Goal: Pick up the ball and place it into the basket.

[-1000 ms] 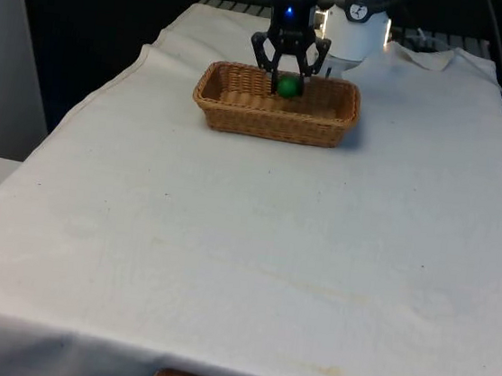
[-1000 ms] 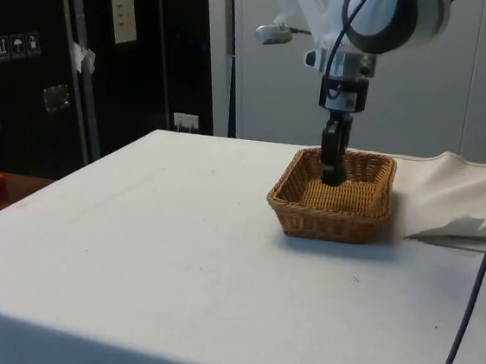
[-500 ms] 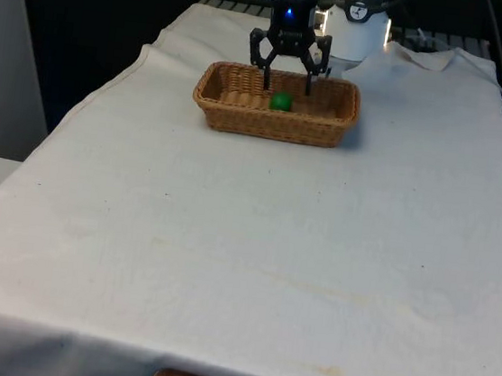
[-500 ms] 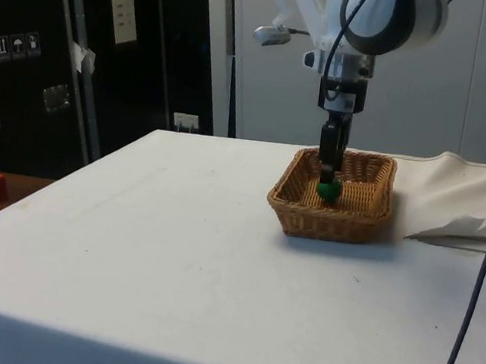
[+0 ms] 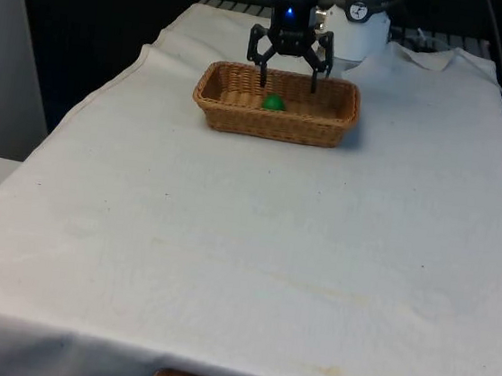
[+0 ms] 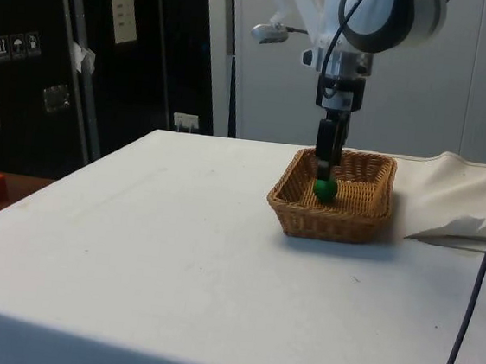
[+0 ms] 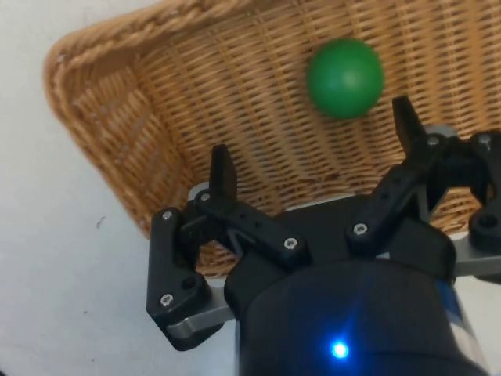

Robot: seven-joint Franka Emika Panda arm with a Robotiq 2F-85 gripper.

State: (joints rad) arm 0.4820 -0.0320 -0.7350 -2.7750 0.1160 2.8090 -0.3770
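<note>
Green ball (image 5: 273,103) lying in wicker basket (image 5: 232,113); gripper (image 5: 289,76) hanging empty above it.

Item one, the ball: it is resting on the woven floor of the basket, free of both fingers, towards the front view's left of the gripper's line, and showing in the wrist view (image 7: 345,77) past the fingertips. Item two, the gripper: it is hovering over the basket's middle with its fingers spread wide and holding nothing, seen from the side (image 6: 326,156) just above the ball (image 6: 325,189). Item three, the basket: it is sitting on the white tablecloth (image 5: 254,243) at the table's far end. Step in hand appears to be the release, with placement looking done; the next move likely calls for lifting straight up, clearing the rim without catching the weave.
</note>
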